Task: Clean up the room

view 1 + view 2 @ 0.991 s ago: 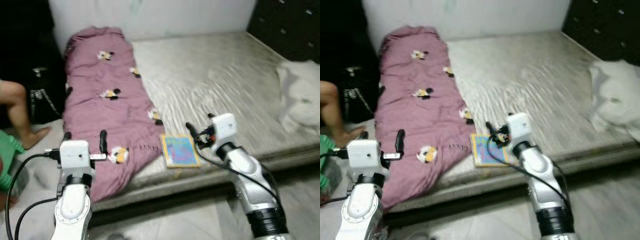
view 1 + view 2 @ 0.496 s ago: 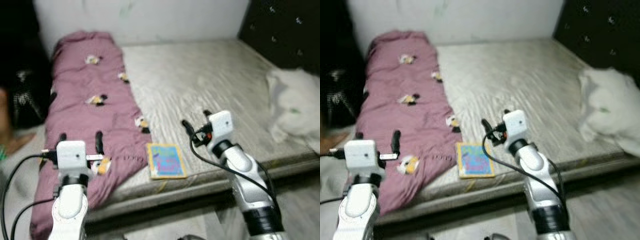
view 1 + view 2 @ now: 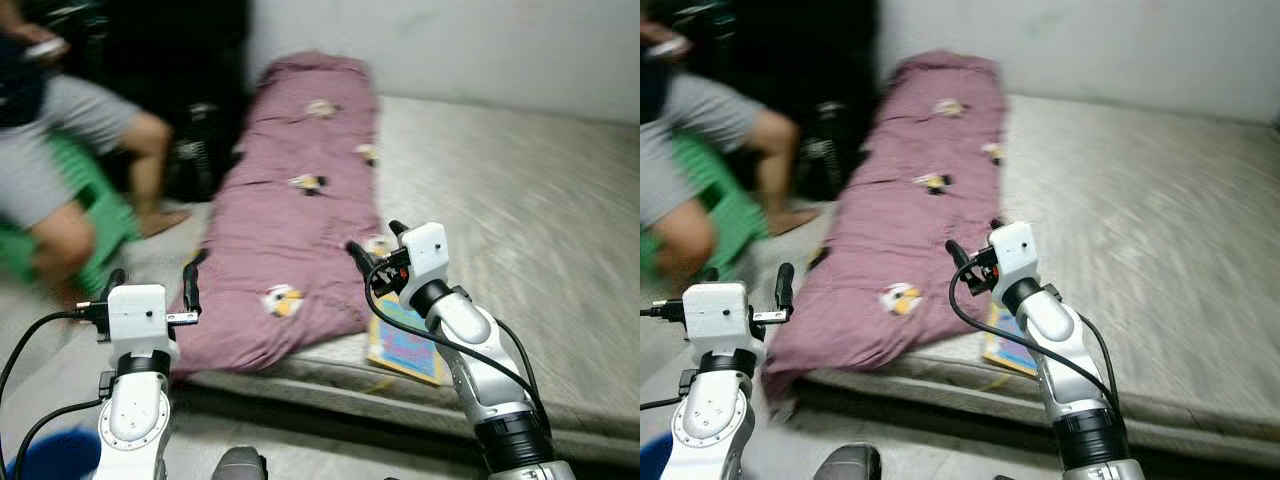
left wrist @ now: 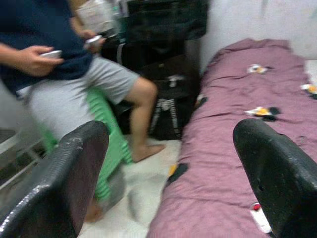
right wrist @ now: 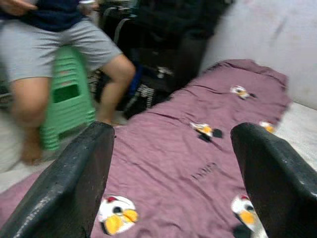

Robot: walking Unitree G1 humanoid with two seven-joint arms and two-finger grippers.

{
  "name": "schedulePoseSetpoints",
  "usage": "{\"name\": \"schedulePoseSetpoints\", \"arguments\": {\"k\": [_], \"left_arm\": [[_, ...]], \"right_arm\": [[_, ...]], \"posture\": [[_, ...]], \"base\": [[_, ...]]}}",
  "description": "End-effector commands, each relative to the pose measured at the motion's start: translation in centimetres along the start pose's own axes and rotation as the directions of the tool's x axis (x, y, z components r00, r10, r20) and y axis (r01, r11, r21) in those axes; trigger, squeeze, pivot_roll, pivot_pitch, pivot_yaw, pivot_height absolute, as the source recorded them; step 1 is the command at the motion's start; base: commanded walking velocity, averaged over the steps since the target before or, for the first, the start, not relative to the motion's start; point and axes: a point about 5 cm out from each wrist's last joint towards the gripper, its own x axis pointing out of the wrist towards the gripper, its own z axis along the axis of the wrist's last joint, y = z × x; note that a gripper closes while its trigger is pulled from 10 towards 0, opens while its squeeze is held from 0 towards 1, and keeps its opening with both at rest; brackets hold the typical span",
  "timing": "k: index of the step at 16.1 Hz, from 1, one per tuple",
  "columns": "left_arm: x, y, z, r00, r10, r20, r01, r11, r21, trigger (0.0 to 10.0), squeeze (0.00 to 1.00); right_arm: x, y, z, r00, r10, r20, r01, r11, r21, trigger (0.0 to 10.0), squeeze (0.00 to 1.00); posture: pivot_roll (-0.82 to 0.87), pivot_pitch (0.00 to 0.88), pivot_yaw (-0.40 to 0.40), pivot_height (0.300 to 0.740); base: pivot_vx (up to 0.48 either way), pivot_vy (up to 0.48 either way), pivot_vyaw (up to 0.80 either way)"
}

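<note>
A long purple blanket [image 3: 300, 210] with small cartoon prints lies along the left side of a grey mattress [image 3: 520, 200], its near end hanging over the edge. A colourful thin book [image 3: 405, 347] lies flat at the mattress's front edge, beside the blanket. My right gripper [image 3: 378, 245] is open and held up above the blanket's near end, just left of the book, with nothing between its fingers [image 5: 74, 188]. My left gripper [image 3: 152, 281] is also open and empty, raised over the floor to the left of the bed.
A person [image 3: 60, 130] sits on a green stool [image 3: 100, 230] at the left, close to the bed, feet on the floor. A black bag [image 3: 195, 150] stands by the wall between the person and the bed. A blue round object [image 3: 55, 458] lies on the floor near my left arm.
The camera has swung left: the seated person has come into view and the white bundle on the right has gone out. Both grippers stay raised and open.
</note>
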Motion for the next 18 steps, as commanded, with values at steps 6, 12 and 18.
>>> {"name": "schedulePoseSetpoints", "arguments": {"k": [6,12,18], "left_arm": [[0.1,0.0,0.2,1.0,-0.014,0.012,0.014,1.0,-0.006,10.0,0.0],[0.1,-0.1,0.2,1.0,-0.015,0.016,0.015,1.0,-0.008,10.0,0.0],[0.0,-0.1,0.2,1.0,-0.016,0.015,0.016,1.0,-0.013,10.0,0.0]], "right_arm": [[0.1,-1.4,0.2,0.995,-0.104,0.008,0.104,0.995,-0.006,10.0,0.0],[0.3,-1.5,0.1,0.994,-0.11,0.0,0.11,0.994,0.004,10.0,0.0],[0.3,-1.7,0.1,0.994,-0.113,-0.004,0.113,0.994,-0.004,10.0,0.0]], "posture": [[-0.01,0.0,-0.052,0.74],[0.0,0.0,-0.054,0.74],[-0.01,0.0,-0.058,0.74]], "base": [[0.0,0.0,0.0],[0.0,-0.276,0.0],[0.0,-0.428,0.0]]}}
